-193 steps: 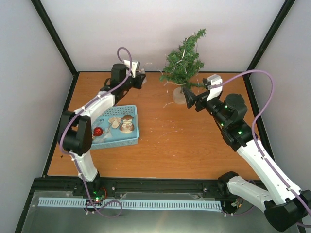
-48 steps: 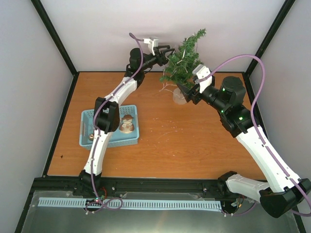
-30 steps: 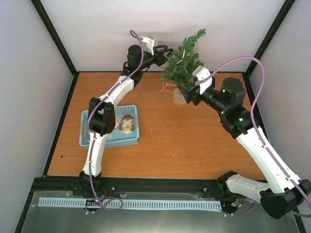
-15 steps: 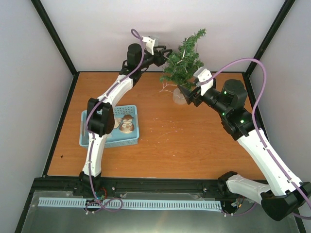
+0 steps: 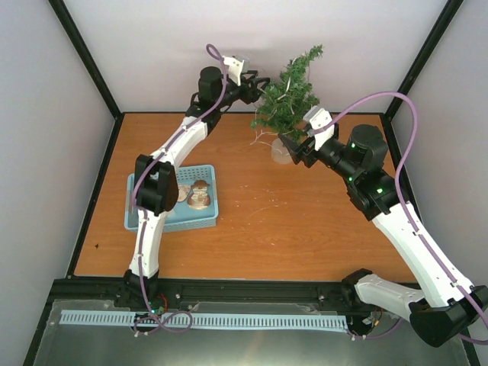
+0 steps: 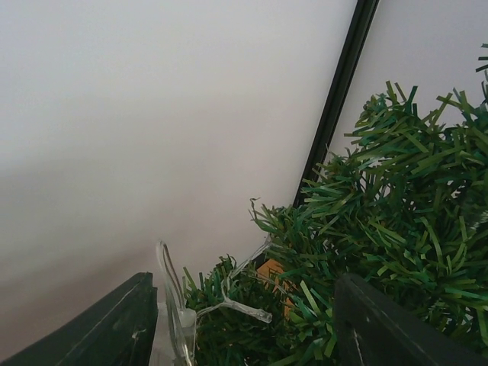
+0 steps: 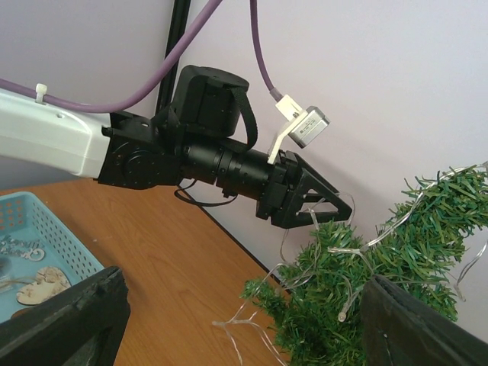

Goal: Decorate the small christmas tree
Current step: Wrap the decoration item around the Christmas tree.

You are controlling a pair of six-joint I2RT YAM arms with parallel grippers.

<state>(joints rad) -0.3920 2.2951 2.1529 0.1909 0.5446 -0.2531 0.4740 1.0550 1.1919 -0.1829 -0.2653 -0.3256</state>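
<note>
While the small christmas tree [image 5: 288, 99] stands at the table's [image 5: 305, 221] far edge, your left gripper [image 5: 261, 82] hangs at its upper branches, jaws parted around the loose light string [image 6: 244, 310]; your right gripper [image 5: 294, 147], jaws also released, hangs even higher near the tree, likely to steady it.

dark green small christmas tree [image 5: 290, 95] standing upright

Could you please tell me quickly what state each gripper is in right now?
Left gripper: open, jaws astride the loose light string by the small christmas tree, clamping nothing.
Right gripper: open wide, holding nothing.
</note>
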